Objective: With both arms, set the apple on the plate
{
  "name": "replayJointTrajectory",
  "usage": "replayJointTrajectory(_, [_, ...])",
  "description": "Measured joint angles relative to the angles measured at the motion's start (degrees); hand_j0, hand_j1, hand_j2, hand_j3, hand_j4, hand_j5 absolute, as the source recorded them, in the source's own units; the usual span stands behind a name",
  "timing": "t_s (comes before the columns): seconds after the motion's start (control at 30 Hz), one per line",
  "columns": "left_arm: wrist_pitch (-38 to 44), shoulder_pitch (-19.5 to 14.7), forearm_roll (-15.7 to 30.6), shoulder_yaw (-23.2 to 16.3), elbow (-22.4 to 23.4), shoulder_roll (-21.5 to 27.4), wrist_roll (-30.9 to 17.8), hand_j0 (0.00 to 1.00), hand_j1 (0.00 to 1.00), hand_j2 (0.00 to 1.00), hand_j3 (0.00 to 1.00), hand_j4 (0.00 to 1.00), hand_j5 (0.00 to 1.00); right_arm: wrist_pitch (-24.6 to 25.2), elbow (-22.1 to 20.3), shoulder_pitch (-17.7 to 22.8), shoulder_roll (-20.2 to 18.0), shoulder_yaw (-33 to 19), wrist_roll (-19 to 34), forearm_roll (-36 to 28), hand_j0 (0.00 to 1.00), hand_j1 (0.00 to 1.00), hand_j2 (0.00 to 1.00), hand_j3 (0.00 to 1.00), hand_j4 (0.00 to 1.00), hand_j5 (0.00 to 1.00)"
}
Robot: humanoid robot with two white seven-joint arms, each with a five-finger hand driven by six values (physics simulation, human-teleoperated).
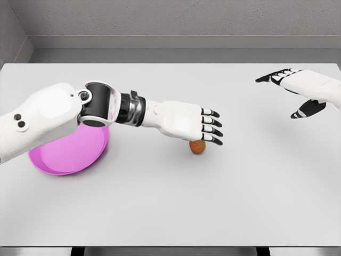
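The apple (197, 147) sits on the counter (170, 202) near the middle, a small round orange-red fruit. It looks about as wide as it is tall, so I cannot give it a long axis, and I cannot make out a stem to say which way it points.

My left hand (186, 122) reaches in from the left and hovers flat above the apple, palm down. Its fingers (210, 127) are stretched straight and slightly fanned, their dark tips pointing to the right. They overlap the top of the apple in this view, and whether they touch it I cannot tell. The hand holds nothing.

The plate (64, 157) is a shallow pink dish lying on the counter at the left, well apart from the apple. My left forearm crosses over its upper part and hides its far rim. The part of the plate that shows has nothing in it.

My right hand (303, 88) is up at the right edge of the view, above the counter's far right side and well away from the apple. Its fingers are spread loosely toward the left, the thumb hanging below, and it grips nothing.
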Motion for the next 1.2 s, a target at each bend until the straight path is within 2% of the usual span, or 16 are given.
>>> replayJointTrajectory(0.3, [0.0,-0.4,-1.1,-2.4,1.9,-1.0,-2.3,1.0,1.0,1.0,1.0,1.0,1.0,0.0,0.1,0.2,0.0,-0.2,0.0,0.0,1.0,1.0,1.0,1.0,1.0,1.0])
replayJointTrajectory(0.6, [0.0,-0.4,-1.7,-3.0,4.2,-3.2,-2.7,1.0,1.0,1.0,1.0,1.0,1.0,0.0,0.5,0.6,-0.1,-0.5,0.0,0.0,1.0,1.0,1.0,1.0,1.0,1.0])
replayJointTrajectory(0.93, [0.0,-0.4,-5.8,-3.0,7.3,-6.3,-2.7,1.0,1.0,1.0,1.0,1.0,1.0,0.0,0.5,0.6,-0.1,-0.5,0.0,0.0,1.0,1.0,1.0,1.0,1.0,1.0])
replayJointTrajectory(1.2, [0.0,-0.3,-9.0,-3.1,7.9,-7.5,-3.1,1.0,1.0,1.0,1.0,1.0,1.0,0.0,0.4,0.6,-0.1,-0.5,0.0,0.0,1.0,1.0,1.0,1.0,1.0,1.0])
